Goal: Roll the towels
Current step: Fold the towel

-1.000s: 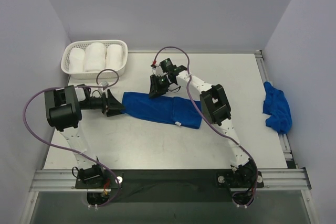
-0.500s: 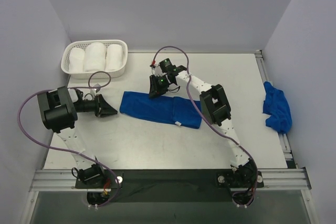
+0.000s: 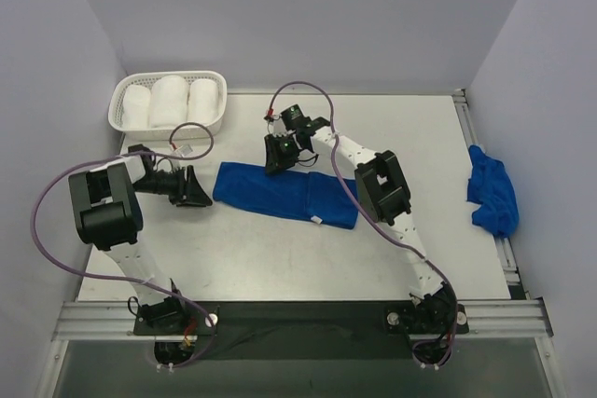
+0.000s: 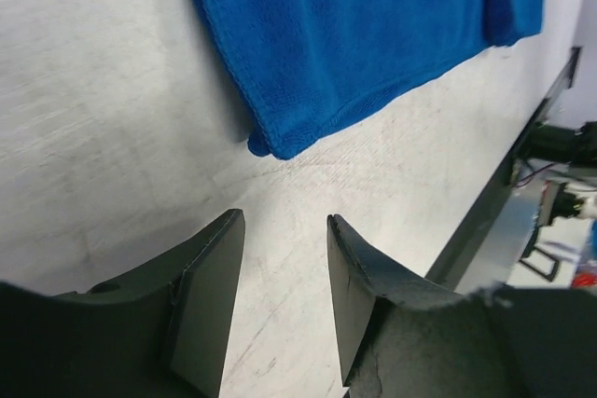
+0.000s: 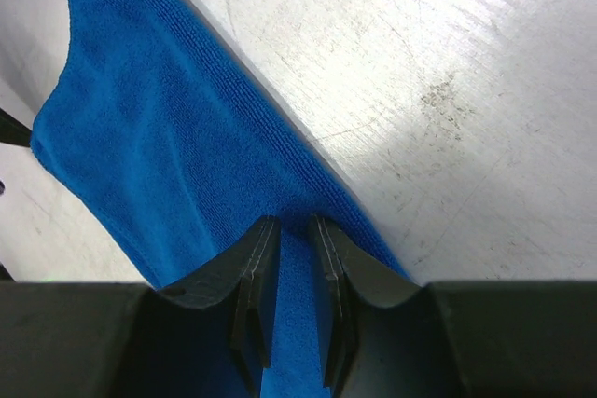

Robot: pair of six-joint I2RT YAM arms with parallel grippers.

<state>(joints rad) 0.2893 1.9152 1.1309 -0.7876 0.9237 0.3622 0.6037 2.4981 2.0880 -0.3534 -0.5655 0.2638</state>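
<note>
L gripper (image 4: 284,226): backed off towel (image 3: 280,193) end, jaws apart, empty.
R gripper (image 5: 294,230): pinching far edge.
Roll: we judge not begun — regrasp due.

two blue towels (image 3: 280,195) (image 3: 492,191), three white rolls (image 3: 137,107) (image 3: 170,100) (image 3: 202,100), one basket (image 3: 169,75), two arms (image 3: 107,210) (image 3: 381,185).

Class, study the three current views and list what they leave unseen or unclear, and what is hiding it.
Top view: the right gripper itself hides where its jaws meet the flat towel.
Right wrist view: blue cloth fills the narrow gap, but pinched or merely pressed cannot be told; the jaws cover it.
Left wrist view: the flat towel runs off the top edge.
Top view: the crumpled towel is too small to read its folds.
</note>
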